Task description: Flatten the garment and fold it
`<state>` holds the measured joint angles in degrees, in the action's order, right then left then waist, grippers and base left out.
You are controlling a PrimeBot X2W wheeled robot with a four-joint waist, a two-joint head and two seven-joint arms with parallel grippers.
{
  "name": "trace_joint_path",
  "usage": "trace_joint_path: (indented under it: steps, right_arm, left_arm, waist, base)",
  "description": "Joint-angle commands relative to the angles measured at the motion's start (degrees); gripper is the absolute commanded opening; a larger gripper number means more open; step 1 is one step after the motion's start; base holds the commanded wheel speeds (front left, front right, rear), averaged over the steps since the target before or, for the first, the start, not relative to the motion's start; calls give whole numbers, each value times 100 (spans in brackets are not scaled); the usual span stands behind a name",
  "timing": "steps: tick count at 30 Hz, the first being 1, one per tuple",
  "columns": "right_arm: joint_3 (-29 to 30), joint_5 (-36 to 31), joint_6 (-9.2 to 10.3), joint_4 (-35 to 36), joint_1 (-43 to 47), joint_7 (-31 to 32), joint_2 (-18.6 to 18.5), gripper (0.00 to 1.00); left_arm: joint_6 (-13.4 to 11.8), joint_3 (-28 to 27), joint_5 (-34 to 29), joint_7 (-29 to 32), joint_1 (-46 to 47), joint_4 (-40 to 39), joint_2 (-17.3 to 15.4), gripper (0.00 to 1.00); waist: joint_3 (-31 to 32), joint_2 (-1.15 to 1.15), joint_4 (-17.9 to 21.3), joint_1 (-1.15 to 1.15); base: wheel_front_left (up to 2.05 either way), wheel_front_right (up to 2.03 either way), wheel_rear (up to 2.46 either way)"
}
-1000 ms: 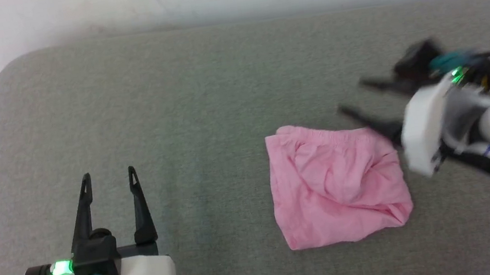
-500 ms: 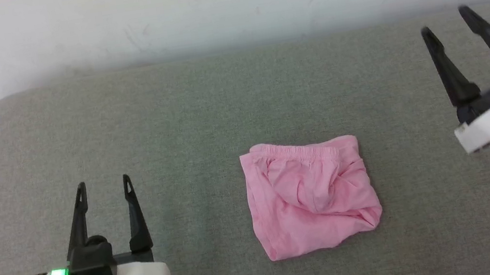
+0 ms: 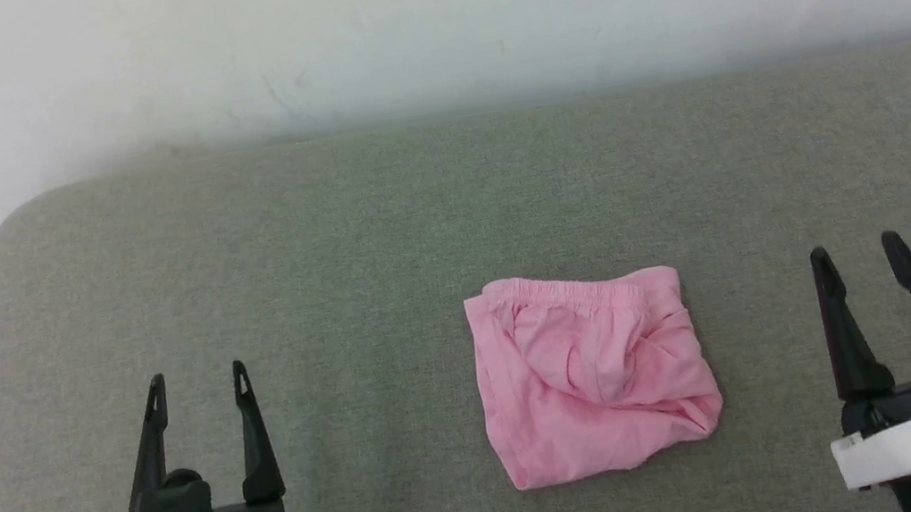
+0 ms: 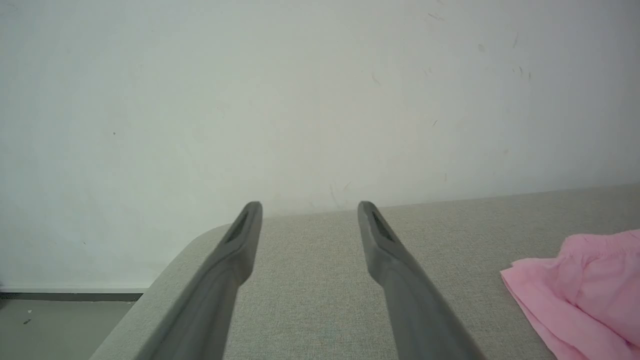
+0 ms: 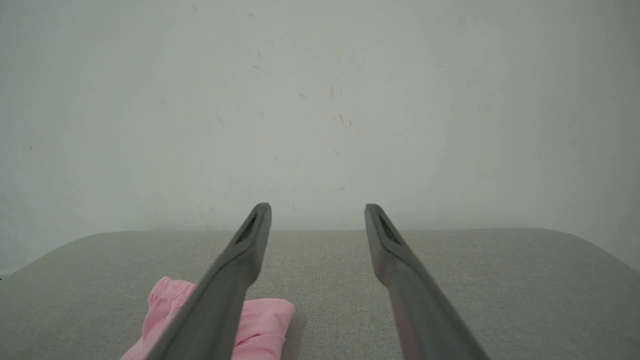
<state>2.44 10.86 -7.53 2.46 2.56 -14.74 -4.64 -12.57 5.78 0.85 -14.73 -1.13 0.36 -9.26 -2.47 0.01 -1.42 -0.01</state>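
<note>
Head view looks down at grey fabric bench (image 3: 328,248); low wrist views face white wall (image 4: 300,100), sharing pink cotton shorts (image 3: 591,380).

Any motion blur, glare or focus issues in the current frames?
Head view: sharp, even diffuse light, no glare, shorts crisp. Left wrist view: fingers soften toward the lens. Right wrist view: same, one finger blurs across the shorts; wall flatly lit.
</note>
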Motion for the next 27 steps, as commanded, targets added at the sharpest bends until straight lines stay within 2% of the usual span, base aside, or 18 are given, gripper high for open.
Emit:
trace_joint_path:
  steps: [1,5,9,10,13,17,19,22,27]
  right_arm:
    - [22,-63,4,76,44,-25,41,100]
    - [228,-51,4,364,-301,-25,15,100]
    - [-16,48,4,53,-1084,185,-547,100]
    - [-126,162,4,-103,-1295,499,-664,100]
    - [-660,671,4,-645,-1881,2013,-1126,100]
    - [-1750,1735,4,-1147,-2470,3853,-1846,100]
    - [-2253,2236,4,-1336,-2667,4533,-2150,100]
    - [-2737,2744,4,-1675,-2928,4983,-2301,100]
    - [-3176,3185,4,-2456,-3230,5077,-2086,100]
  left_arm:
    - [16,-30,-7,-27,-64,-2,-34,100]
    - [7,-67,-4,-27,-84,-28,-41,100]
    - [18,-75,-9,-27,-37,-43,-40,100]
    - [20,-72,-8,-27,-17,-42,-33,100]
    - [28,-27,-20,-27,39,-43,13,100]
    - [39,25,-16,-27,111,-49,80,100]
    - [41,52,-19,-27,161,-56,115,100]
    - [36,76,-19,-27,245,-69,159,100]
    - [100,175,-26,-27,501,-29,226,100]
  waist:
    - [7,-1,-19,1]
    - [-25,-1,1,1]
    - [-75,-1,12,1]
    - [-87,-1,6,1]
    - [-142,-1,-51,1]
    - [-252,-1,-160,1]
    - [-338,-1,-240,1]
    - [-505,-1,-330,1]
    - [-820,-1,-554,1]
  base:
    - [0,0,0]
    - [0,0,0]
    - [0,0,0]
    - [0,0,0]
    - [0,0,0]
    - [0,0,0]
    - [0,0,0]
    - [0,0,0]
    - [0,0,0]
